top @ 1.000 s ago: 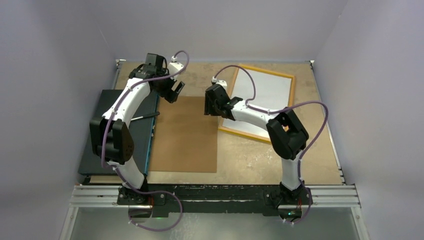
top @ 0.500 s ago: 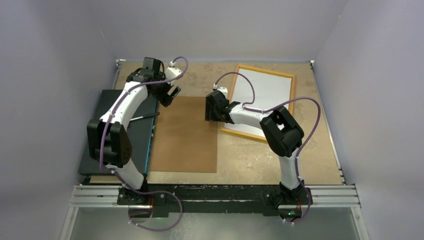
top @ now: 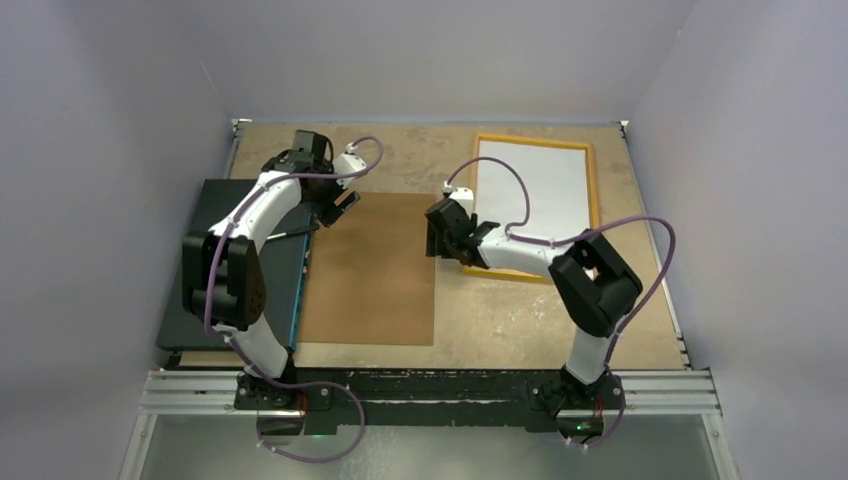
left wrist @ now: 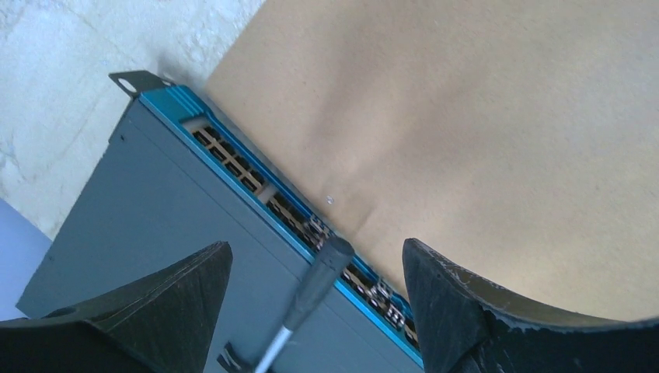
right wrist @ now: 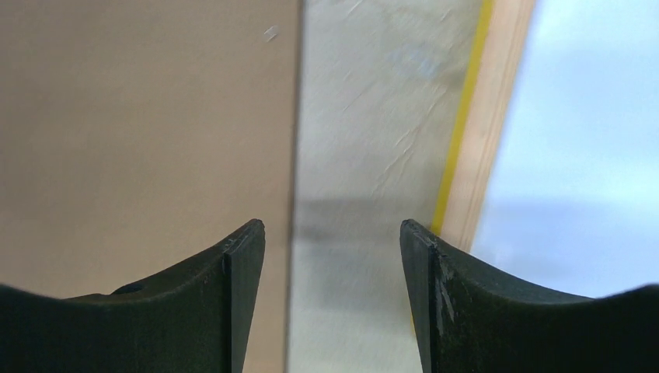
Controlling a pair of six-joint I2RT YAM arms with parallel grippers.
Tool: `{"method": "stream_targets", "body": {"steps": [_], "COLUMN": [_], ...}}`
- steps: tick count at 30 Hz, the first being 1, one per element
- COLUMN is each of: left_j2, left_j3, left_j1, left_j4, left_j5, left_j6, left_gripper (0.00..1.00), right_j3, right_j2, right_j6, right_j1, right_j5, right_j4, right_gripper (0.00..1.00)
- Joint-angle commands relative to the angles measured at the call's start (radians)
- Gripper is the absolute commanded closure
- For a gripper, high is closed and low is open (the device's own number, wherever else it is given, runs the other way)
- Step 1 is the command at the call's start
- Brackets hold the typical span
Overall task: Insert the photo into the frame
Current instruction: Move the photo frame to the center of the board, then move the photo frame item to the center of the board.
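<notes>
Photo (top: 530, 190) lies white side up inside the yellow frame (top: 594, 200), flat on the far right part of the table (top: 500, 310). The right gripper (top: 446, 236) hangs just off the frame's near left corner, over the bare strip between frame and brown board (top: 370, 270). Its fingers stand apart with nothing between them. The left gripper (top: 338, 205) hovers at the board's far left corner, beside the black box (top: 215, 290) with its blue edge, fingers spread and empty. A dark-handled tool (left wrist: 317, 270) lies on the box beneath it.
</notes>
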Motion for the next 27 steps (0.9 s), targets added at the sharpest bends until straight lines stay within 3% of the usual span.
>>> {"method": "stream_targets", "body": {"steps": [1,6,12,18,27], "left_j2": [0.069,0.078,0.095,0.102,0.125], "left_j3": [0.078,0.099,0.127,0.156,0.201], "left_j1": [0.003,0.002,0.002,0.004,0.004], "left_j4": [0.04,0.044,0.055,0.048,0.01], "left_j5": [-0.008,0.003,-0.053,-0.102,-0.112], "left_j6": [-0.021,-0.057,-0.092,-0.115,-0.132], "left_gripper": [0.21,0.22,0.22,0.22,0.22], "right_j3": [-0.061,-0.096,-0.035,0.054,0.088], "right_j2": [-0.154,-0.201,-0.11,0.033,0.095], "right_j6": [-0.001,-0.055,-0.142,-0.169,-0.223], "right_j1": [0.157,0.401,0.632,0.722,0.756], "right_j5": [0.115,0.165,0.212,0.274,0.308], "right_j4": [0.003,0.028,0.055,0.023,0.028], "right_gripper": [0.32,0.34,0.39,0.36,0.33]}}
